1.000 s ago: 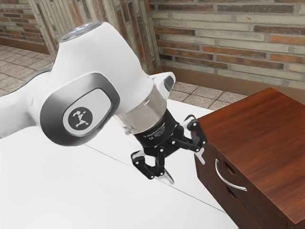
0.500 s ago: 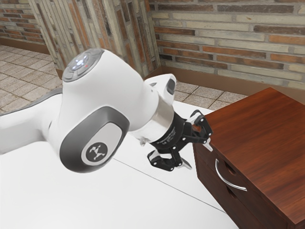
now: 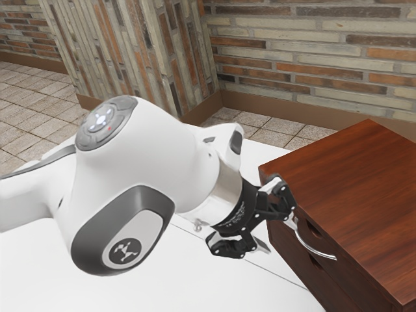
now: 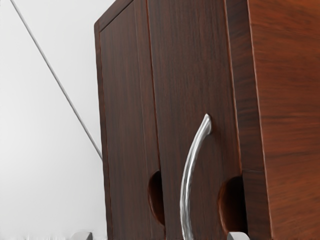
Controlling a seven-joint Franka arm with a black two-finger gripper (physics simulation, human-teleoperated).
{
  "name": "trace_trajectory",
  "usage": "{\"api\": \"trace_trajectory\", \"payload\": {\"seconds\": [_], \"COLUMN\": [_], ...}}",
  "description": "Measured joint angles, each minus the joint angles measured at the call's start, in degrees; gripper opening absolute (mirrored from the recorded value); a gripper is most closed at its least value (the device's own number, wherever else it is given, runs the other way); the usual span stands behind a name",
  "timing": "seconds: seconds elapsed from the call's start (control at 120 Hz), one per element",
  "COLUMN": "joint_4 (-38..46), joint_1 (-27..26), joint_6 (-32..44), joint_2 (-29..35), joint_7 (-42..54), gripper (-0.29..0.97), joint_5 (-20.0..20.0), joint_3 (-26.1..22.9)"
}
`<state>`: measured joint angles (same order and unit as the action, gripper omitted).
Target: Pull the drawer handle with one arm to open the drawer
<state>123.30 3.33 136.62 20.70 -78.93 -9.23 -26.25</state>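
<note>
The silver drawer handle (image 4: 188,180) sits on the front of the dark cabinet (image 3: 364,188), which stands on the white table (image 3: 195,289). Our gripper (image 3: 276,233) gapes wide just beside it, holding nothing. Our wrist view reveals two round recesses (image 4: 157,197) behind it.

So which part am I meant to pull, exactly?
Find the dark wooden drawer cabinet on the white table. On its front sits the drawer handle: a curved silver bar, the only metal part, flanked by two round recesses.
</note>
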Motion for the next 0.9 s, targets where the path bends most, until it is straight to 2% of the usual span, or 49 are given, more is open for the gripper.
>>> {"api": "trace_trajectory", "payload": {"seconds": [0.408,0.558,0.9], "joint_4": [-0.16,-2.38,-2.61], "joint_1": [-0.2,0.06,0.32], "joint_6": [1.71,2.81,3.7], "joint_2": [-3.37,-6.55,-8.15], "joint_7": [-2.09,-2.45,-2.95], "gripper": [0.26,0.25,0.21], "joint_5": [-0.36,-0.08,0.17], "joint_3": [-2.11,-2.22,-2.08]}}
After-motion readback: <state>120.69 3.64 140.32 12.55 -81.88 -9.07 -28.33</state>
